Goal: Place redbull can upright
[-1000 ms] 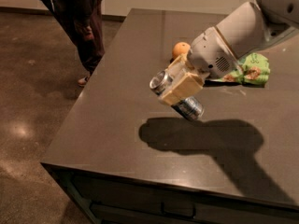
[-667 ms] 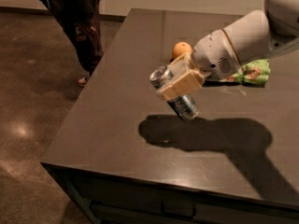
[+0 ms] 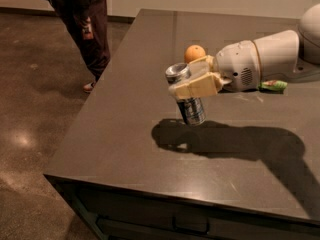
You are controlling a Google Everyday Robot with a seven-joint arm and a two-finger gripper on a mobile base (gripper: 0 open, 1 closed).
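Note:
The redbull can is slim, silver with blue panels, its shiny top end facing up and to the left. My gripper reaches in from the right and is shut on the can's upper half with its cream fingers. The can stands nearly upright, tilted slightly, with its lower end at or just above the dark table top. Its shadow lies right below it.
An orange fruit sits on the table just behind my gripper. A green packet lies at the right, mostly hidden by my white arm. A person stands at the table's far left corner. The table's front edge is near.
The can has turned from a strong tilt to nearly upright in my gripper. My arm has swung so the wrist now lies more level.

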